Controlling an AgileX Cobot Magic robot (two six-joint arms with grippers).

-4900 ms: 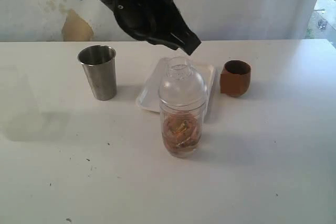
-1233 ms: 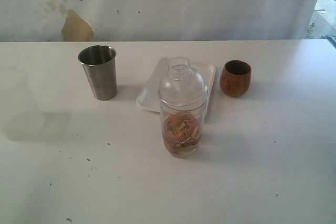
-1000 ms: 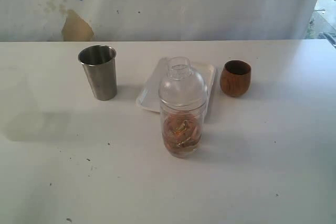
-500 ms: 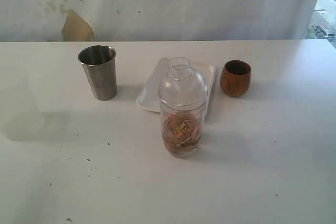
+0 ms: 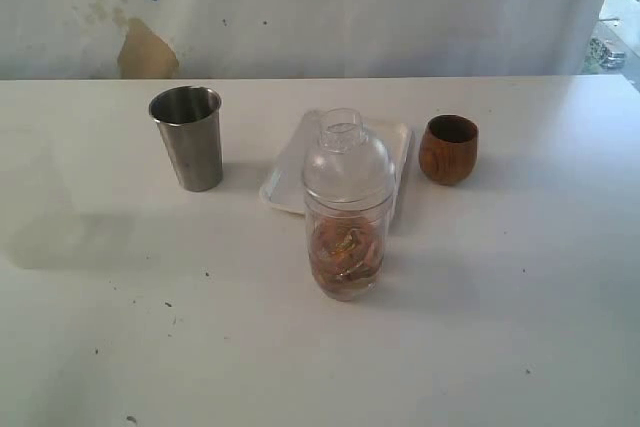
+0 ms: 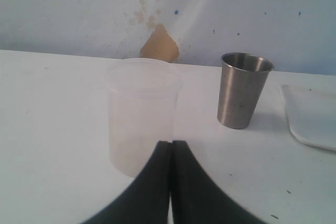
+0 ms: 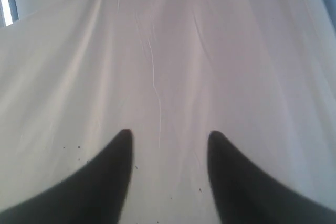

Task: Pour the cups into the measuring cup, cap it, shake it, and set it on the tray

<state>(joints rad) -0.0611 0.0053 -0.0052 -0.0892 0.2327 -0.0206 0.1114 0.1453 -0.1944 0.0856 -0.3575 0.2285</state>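
White surface (image 5: 500, 327), marked with a few dark specks. Standing directly on it, I record: steel tumbler (image 5: 188, 139) left, tray (image 5: 285, 182) centre, wooden cup (image 5: 447, 149) right — capped measuring cup (image 5: 346, 237) just before the tray — frosted cup (image 6: 140, 116) near the tumbler, apart.

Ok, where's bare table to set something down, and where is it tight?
Bare: the wide front strip of table before the measuring cup, and the right side past the wooden cup. Tight: the middle, where the measuring cup stands close before the tray, and the narrow gap between tray and steel tumbler. A frosted cup stands left of the tumbler.
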